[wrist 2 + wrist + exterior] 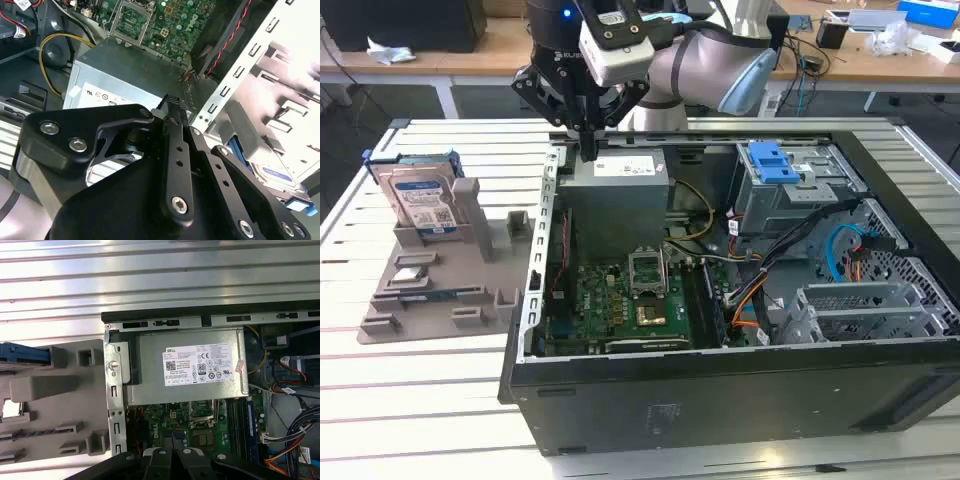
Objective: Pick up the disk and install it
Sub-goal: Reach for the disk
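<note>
The fingers (pixel 588 147) are clenched together with nothing between them, their tips pointing down over the far corner of the grey power supply (pixel 618 172), close to the case wall on the exterior view's left; whether they touch the metal I cannot tell. In the second wrist view the fingers (pixel 173 131) meet as one black bar above the power supply (pixel 125 67), and in the first wrist view they (pixel 170 458) sit pressed tight over the green motherboard (pixel 170 422), with the labelled power supply (pixel 190 365) beyond them. The open computer case (pixel 720 390) lies on its side on the slatted metal desk (pixel 420 420). Inside it, towards the exterior view's right, a metal drive cage (pixel 790 195) carries a blue latch (pixel 770 160). The disk (pixel 420 195) is well apart from the fingers, outside the case on the exterior view's left. It stands upright on its edge in a grey moulded holder (pixel 470 270) on the desk, its label showing and blue rails along its sides. In the first wrist view one of its blue rails (pixel 25 352) shows at the end of the holder (pixel 50 390).
</note>
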You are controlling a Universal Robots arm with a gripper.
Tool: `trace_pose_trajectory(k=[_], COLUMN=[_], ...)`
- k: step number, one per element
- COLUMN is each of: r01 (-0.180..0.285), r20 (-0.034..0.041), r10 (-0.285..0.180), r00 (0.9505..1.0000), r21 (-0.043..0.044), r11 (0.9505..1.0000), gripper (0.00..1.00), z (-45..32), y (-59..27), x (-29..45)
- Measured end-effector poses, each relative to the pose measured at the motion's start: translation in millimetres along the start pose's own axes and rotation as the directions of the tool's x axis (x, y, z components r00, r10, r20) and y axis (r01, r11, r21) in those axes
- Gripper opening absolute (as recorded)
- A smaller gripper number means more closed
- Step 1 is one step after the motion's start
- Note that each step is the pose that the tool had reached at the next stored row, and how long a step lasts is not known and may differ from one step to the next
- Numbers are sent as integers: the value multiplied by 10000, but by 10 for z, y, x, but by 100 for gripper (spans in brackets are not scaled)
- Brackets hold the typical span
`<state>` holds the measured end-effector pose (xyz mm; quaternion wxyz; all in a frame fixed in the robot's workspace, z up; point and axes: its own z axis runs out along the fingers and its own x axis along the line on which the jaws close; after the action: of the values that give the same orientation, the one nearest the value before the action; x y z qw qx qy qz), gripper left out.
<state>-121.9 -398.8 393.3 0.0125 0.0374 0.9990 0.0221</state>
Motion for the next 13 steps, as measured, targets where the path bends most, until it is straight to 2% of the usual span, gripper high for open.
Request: trace_pose_trajectory(k=[4, 13], r01=[-1, 0], r20=[0, 0], r10=[1, 0], r00=[10000, 10000], r21=[1, 1], r11=[10000, 10000], gripper=[11, 11], z=[-2, -4], y=[-5, -12], x=[65, 158])
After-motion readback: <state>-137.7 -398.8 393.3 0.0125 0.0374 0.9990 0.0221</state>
